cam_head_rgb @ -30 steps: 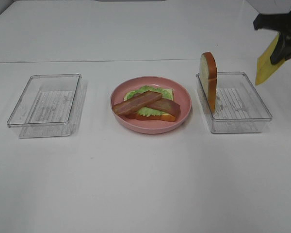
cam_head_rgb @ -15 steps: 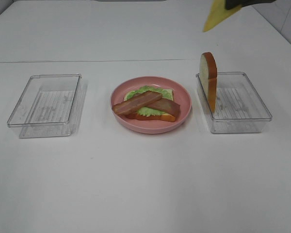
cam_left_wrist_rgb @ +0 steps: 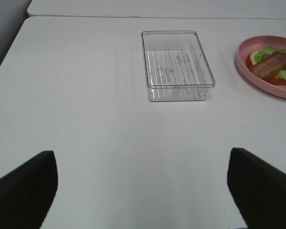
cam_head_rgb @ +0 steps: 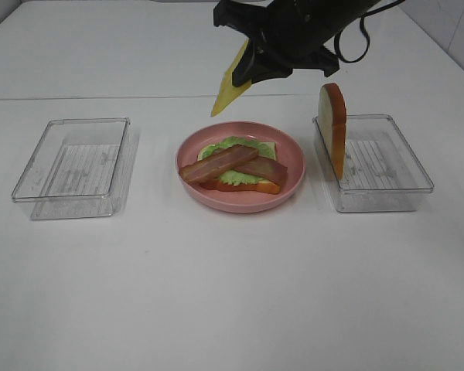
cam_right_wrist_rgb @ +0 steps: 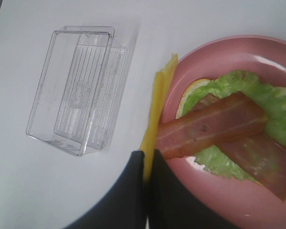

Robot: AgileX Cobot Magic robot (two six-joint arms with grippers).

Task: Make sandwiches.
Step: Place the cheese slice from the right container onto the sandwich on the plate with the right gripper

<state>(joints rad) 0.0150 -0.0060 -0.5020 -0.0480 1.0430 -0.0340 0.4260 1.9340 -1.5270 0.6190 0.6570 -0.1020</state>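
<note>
My right gripper (cam_right_wrist_rgb: 147, 160) is clamped tight on the yellow cheese square (cam_head_rgb: 229, 82), which I pinch by one edge so that the slice hangs edge-on out from my fingertips. In the high view this gripper (cam_head_rgb: 251, 68) hangs in the air above the far rim of the pink plate (cam_head_rgb: 292, 150), with the cheese slanting down and away from it toward the plate's far left side, touching nothing below.

Directly beneath my fingers, as my own wrist camera sees it, the cheese (cam_right_wrist_rgb: 155, 107) crosses the rim of the plate (cam_right_wrist_rgb: 214, 50). On the plate, just past the cheese, lie two bacon strips (cam_right_wrist_rgb: 214, 125) crossed over a ruffled lettuce leaf (cam_right_wrist_rgb: 250, 90), and under the lettuce a bread slice (cam_right_wrist_rgb: 187, 95) shows its orange-brown crust. Farther out on the other side of the cheese stands a clear tray (cam_right_wrist_rgb: 76, 100) on the white table (cam_right_wrist_rgb: 52, 191).

To the other side of my right gripper in the high view, a second bread slice (cam_head_rgb: 333, 127) stands upright against the near-left wall of another clear tray (cam_head_rgb: 387, 166).

My left gripper (cam_left_wrist_rgb: 143, 188) is spread wide and holds nothing; its two dark fingers (cam_left_wrist_rgb: 24, 191) frame bare table, with the left tray (cam_left_wrist_rgb: 177, 64) well ahead of them and the plate's edge (cam_left_wrist_rgb: 243, 59) beyond that.
</note>
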